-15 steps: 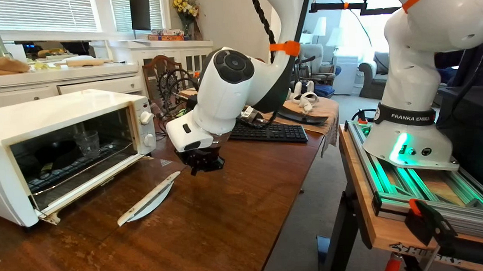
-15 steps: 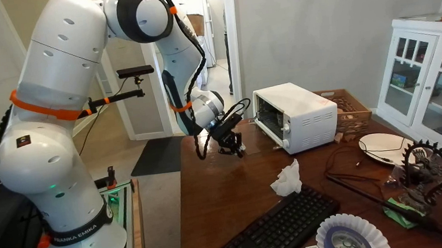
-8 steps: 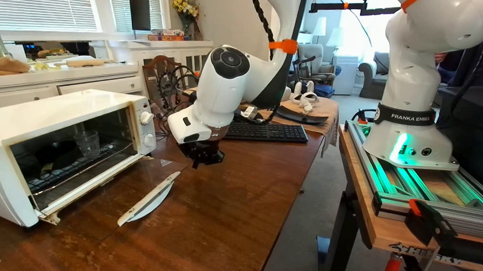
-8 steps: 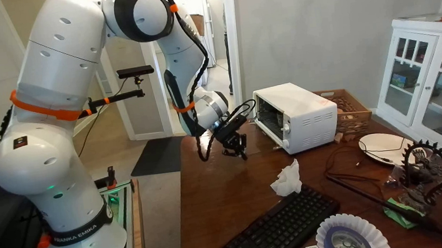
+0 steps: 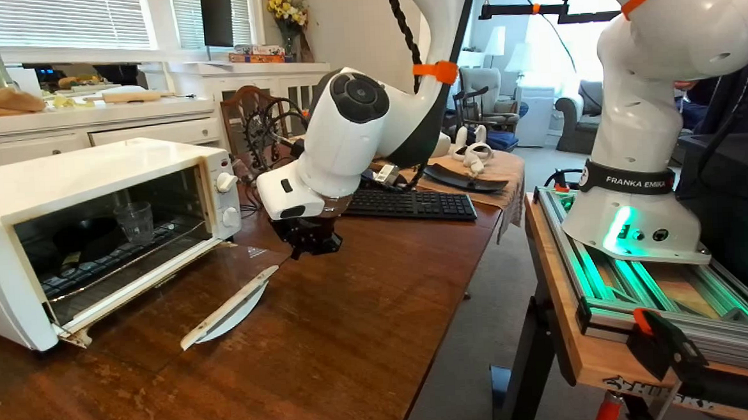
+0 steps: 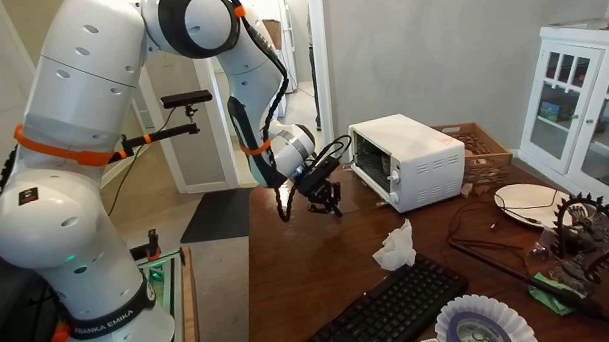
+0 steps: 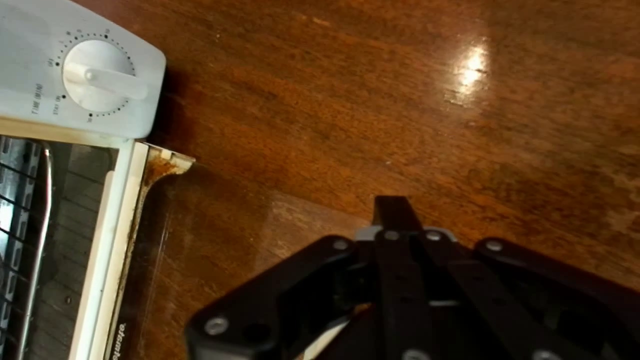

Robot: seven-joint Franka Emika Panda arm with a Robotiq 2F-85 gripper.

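at left in an exterior view, a white toaster oven on the brown worktop, with a dark dish and, right of that, a clear cup inside on the rack. at the oven's right end, two knobs, with time marks round the lower one in the wrist view. next, the oven door: folded down in front, glass see-through over the worktop, pale handle along the free edge. for the door's outline, trust the handle and the rust-marked corner, not the glass.

just beside the right end of that edge, the hand, hovering, fingers pressed together, pinching nothing, no visible contact; whether over the glass or past it, hard to tell. to place the hand well here, go slowly, and check height in both exterior views, hard to gauge from the wrist view alone. hold a gap above the glass, likely brittle, and meet any firm edge lightly and squarely. farther right and far, a black keyboard, well apart.
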